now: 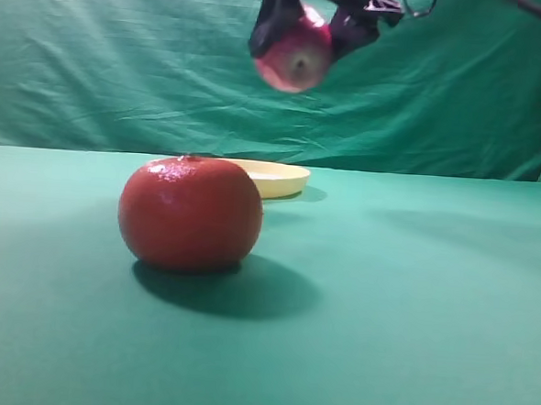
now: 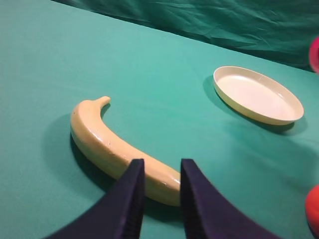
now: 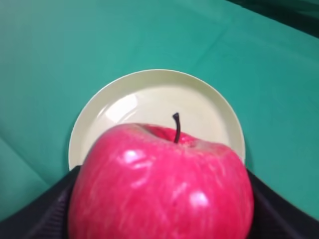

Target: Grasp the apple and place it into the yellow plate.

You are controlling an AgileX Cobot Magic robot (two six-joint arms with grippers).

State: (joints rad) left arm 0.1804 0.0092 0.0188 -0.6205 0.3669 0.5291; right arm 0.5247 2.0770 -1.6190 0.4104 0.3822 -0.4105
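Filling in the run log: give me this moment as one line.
right gripper: shut on apple, aloft | yellow plate: empty, below apple | left gripper: open over banana | red fruit: on table

Left gripper fingers a narrow gap apart, holding nothing, over the near end of a yellow banana on green cloth, empty yellow plate beyond, well apart

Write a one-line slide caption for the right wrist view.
Right gripper holds the apple in the air over the empty yellow plate on the green table.
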